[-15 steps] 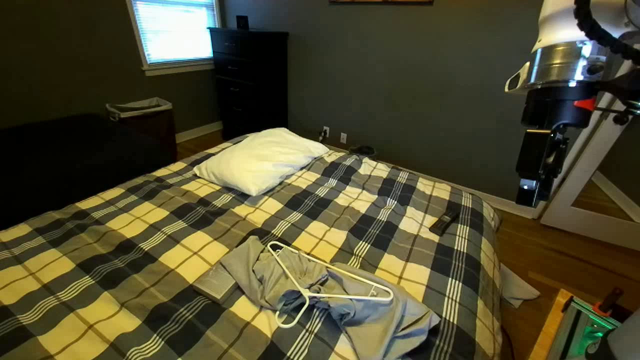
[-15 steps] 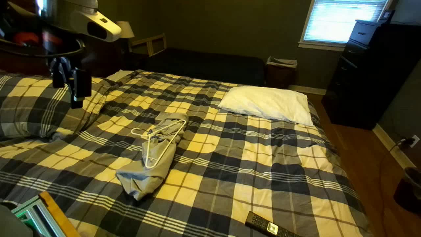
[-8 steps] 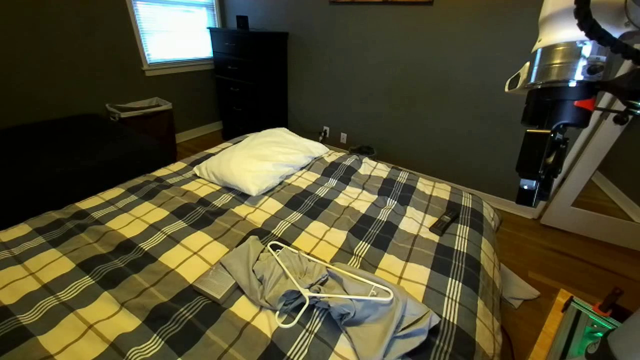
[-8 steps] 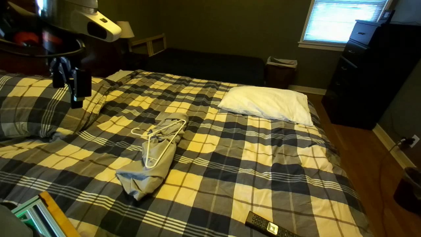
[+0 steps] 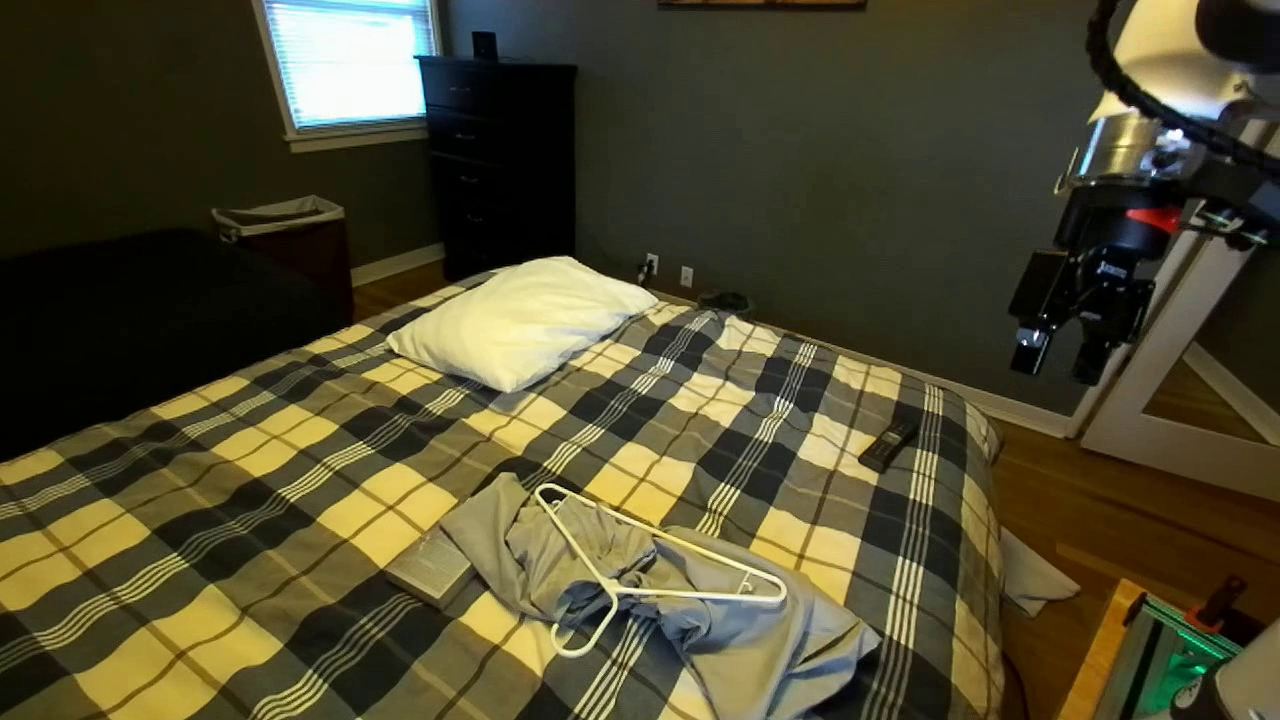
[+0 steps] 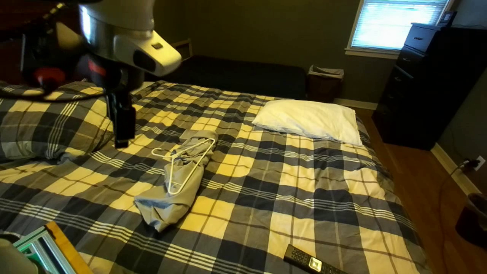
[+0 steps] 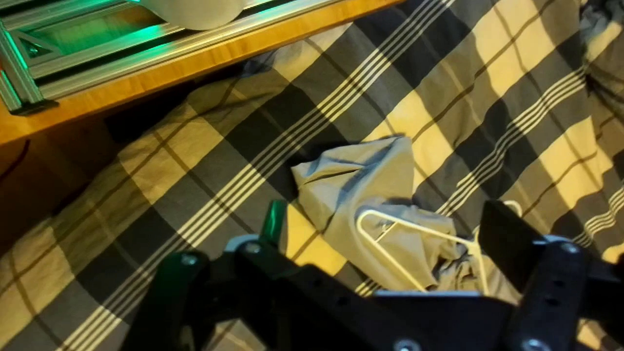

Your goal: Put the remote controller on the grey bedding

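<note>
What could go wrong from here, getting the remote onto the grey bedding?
The white hanger lies across the grey bedding, so the remote could land on it and tip, or the gripper might snag it. That bedding is rumpled, so the remote may slide or tilt once released. The wrist view does not show the remote, which lies on the plaid cover, so steering by that view alone could bring the open gripper down off target.
</note>
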